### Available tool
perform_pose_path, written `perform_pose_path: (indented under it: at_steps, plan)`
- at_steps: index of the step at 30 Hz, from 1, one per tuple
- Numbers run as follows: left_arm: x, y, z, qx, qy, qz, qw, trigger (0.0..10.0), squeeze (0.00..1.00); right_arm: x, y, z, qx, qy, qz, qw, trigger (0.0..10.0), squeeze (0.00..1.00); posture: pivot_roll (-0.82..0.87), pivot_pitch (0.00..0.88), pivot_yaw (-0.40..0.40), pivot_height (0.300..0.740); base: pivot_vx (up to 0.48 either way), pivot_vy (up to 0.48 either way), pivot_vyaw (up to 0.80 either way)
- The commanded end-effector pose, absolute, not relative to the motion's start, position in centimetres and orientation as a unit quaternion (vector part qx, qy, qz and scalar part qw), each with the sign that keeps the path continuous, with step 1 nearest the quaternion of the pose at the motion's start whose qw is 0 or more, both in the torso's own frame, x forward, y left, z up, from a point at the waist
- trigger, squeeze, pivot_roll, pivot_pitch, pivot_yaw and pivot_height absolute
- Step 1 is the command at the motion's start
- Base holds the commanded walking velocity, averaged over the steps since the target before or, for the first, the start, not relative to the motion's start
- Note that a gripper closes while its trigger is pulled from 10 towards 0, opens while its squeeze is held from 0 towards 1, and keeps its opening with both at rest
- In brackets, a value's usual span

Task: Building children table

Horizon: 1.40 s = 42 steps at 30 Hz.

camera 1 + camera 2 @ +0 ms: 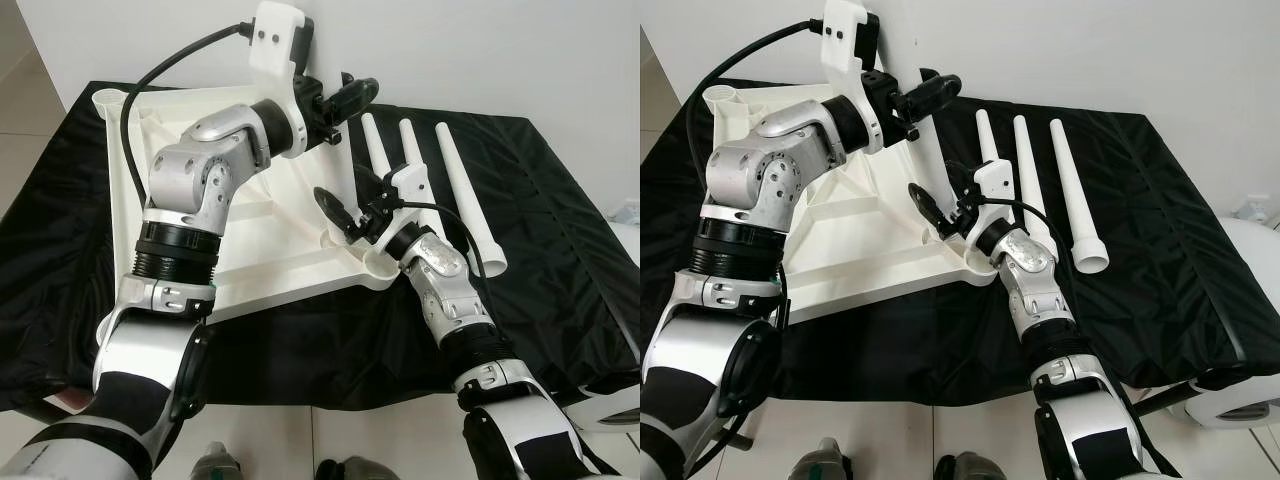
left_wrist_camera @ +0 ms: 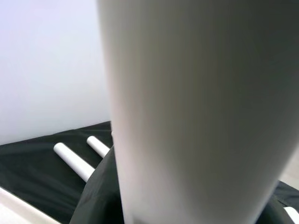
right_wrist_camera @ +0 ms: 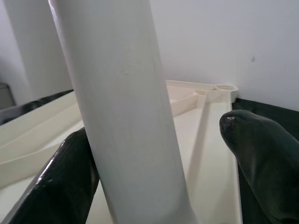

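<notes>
A white table top (image 1: 262, 250) lies underside up on a black cloth (image 1: 560, 220). One white table leg (image 3: 126, 107) rises from the top's near right corner socket (image 1: 378, 268). My left gripper (image 1: 342, 108) is shut on this leg's upper part, which looms close and blurred in the left wrist view (image 2: 196, 112). My right gripper (image 1: 352, 207) is open around the lower part. One finger (image 3: 70, 177) touches the leg; the other finger (image 3: 261, 158) stands a little apart. Three spare legs (image 1: 418, 170) lie side by side on the cloth to the right.
A pale wall runs behind the table. The cloth hangs over the front edge, with tiled floor (image 1: 370, 440) below. A white rounded object (image 1: 612, 410) sits at the lower right. A black cable (image 1: 170, 60) loops from my left wrist.
</notes>
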<state>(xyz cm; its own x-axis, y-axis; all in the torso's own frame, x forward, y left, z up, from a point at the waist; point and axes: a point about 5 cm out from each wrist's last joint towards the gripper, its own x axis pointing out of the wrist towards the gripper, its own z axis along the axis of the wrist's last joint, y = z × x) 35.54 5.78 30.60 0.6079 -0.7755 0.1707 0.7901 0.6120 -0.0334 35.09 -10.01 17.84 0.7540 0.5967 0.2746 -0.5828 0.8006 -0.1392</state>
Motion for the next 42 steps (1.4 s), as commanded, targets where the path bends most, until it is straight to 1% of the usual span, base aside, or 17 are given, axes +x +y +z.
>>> perform_pose_path:
  at_steps: [1,2,3,5,7,8,11,15,17,18,20,21,22,25,30,33,42]
  plan:
    - [35.5,5.4,31.4,-0.028,-0.088,-0.413,0.906,10.0,0.0,35.7,-12.1,17.5,-0.035,-0.139,0.237,0.961,10.0,0.32,0.07,0.0,-0.094,0.74,0.0,0.0,0.0]
    - [35.5,5.4,31.4,-0.028,-0.088,-0.413,0.906,10.0,0.0,35.7,-12.1,17.5,-0.035,-0.139,0.237,0.961,10.0,0.32,0.07,0.0,-0.094,0.74,0.0,0.0,0.0]
    - [35.5,5.4,31.5,-0.019,-0.095,-0.398,0.912,10.0,0.0,35.7,-12.0,17.5,-0.043,-0.138,0.225,0.964,10.0,0.0,0.07,0.0,-0.094,0.74,0.0,0.0,0.0]
    - [35.5,5.4,31.5,-0.019,-0.095,-0.398,0.912,10.0,0.0,35.7,-12.0,17.5,-0.043,-0.138,0.225,0.964,10.0,0.0,0.07,0.0,-0.094,0.74,0.0,0.0,0.0]
    - [35.5,5.1,31.5,-0.012,-0.102,-0.379,0.92,10.0,0.0,35.5,-11.2,17.3,-0.052,-0.131,0.222,0.965,10.0,0.0,0.07,0.0,-0.097,0.74,0.0,0.0,0.0]
    - [35.5,5.1,31.5,-0.012,-0.102,-0.379,0.92,10.0,0.0,35.5,-11.2,17.3,-0.052,-0.131,0.222,0.965,10.0,0.0,0.07,0.0,-0.097,0.74,0.0,0.0,0.0]
    - [35.2,4.6,31.6,0.001,-0.112,-0.366,0.924,10.0,0.0,35.1,-10.1,17.2,-0.057,-0.129,0.224,0.964,10.0,0.0,0.07,0.0,-0.1,0.74,0.0,0.0,0.0]
    - [35.0,4.3,31.6,0.01,-0.115,-0.358,0.927,10.0,0.0,35.0,-9.5,17.1,-0.068,-0.131,0.213,0.966,10.0,0.0,0.07,0.0,-0.1,0.74,0.0,0.0,0.0]
    - [34.9,4.2,31.7,0.027,-0.126,-0.347,0.929,10.0,0.0,35.3,-9.2,16.8,-0.059,-0.116,0.188,0.973,10.0,0.0,0.07,0.0,-0.099,0.74,0.0,0.0,0.0]
    - [34.9,4.2,31.7,0.027,-0.126,-0.347,0.929,10.0,0.0,35.3,-9.2,16.8,-0.059,-0.116,0.188,0.973,10.0,0.0,0.07,0.0,-0.099,0.74,0.0,0.0,0.0]
    - [34.7,3.8,31.8,0.033,-0.134,-0.339,0.931,10.0,0.0,35.3,-8.7,16.6,-0.051,-0.106,0.152,0.981,10.0,0.0,0.07,0.0,-0.101,0.74,0.0,0.0,0.0]
    - [34.7,3.8,31.8,0.033,-0.134,-0.339,0.931,10.0,0.0,35.3,-8.7,16.6,-0.051,-0.106,0.152,0.981,10.0,0.0,0.07,0.0,-0.101,0.74,0.0,0.0,0.0]
    - [34.6,3.6,31.8,0.038,-0.137,-0.328,0.934,10.0,0.0,35.2,-7.9,16.7,-0.05,-0.109,0.136,0.983,10.0,0.0,0.07,0.0,-0.1,0.74,0.0,0.0,0.0]
    - [34.6,3.6,31.8,0.04,-0.138,-0.324,0.935,10.0,0.0,35.2,-7.7,16.8,-0.051,-0.112,0.135,0.983,10.0,0.0,0.07,0.0,-0.1,0.74,0.0,0.0,0.0]
    - [34.3,3.2,31.8,0.02,-0.144,-0.32,0.936,10.0,0.0,35.1,-7.0,17.3,-0.05,-0.119,0.13,0.983,10.0,0.0,0.07,0.0,-0.097,0.74,0.0,0.0,0.0]
    - [34.0,2.7,31.3,0.025,-0.142,-0.314,0.938,10.0,0.0,35.1,-6.4,18.3,-0.053,-0.132,0.117,0.983,10.0,0.0,0.07,0.0,-0.096,0.74,0.0,0.0,0.0]
    - [34.1,2.6,31.0,0.029,-0.14,-0.308,0.941,10.0,0.0,34.9,-5.9,19.4,-0.052,-0.152,0.106,0.981,10.0,0.0,0.07,0.0,-0.096,0.74,0.0,0.0,0.0]
